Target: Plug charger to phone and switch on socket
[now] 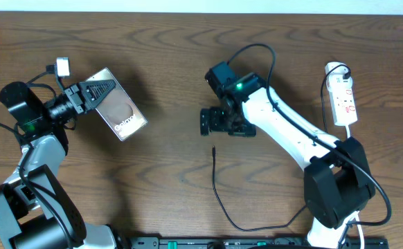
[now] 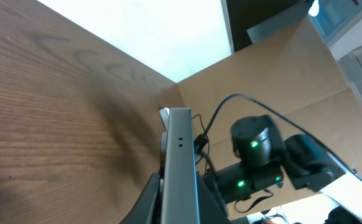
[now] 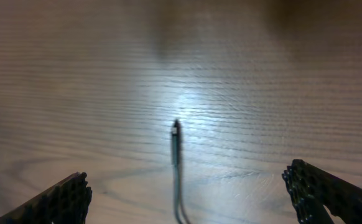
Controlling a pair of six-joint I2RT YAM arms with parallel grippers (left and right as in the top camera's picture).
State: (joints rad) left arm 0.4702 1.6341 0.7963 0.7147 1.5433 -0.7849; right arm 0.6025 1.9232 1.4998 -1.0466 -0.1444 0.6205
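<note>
Mid-table, just beside spread-open right gripper (image 1: 219, 122): connector tip of thin black charger cable (image 3: 176, 143), flat on brown wooden table (image 1: 153, 180); light, limp, best pinched right behind tip. Flat silver slab phone (image 1: 122, 109) clamped in left gripper (image 1: 99, 93), tilted; rigid, slick. White power strip socket (image 1: 343, 97) far right; open wood between.

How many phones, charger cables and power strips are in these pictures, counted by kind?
phone: 1
charger cable: 1
power strip: 1
Total: 3
</note>
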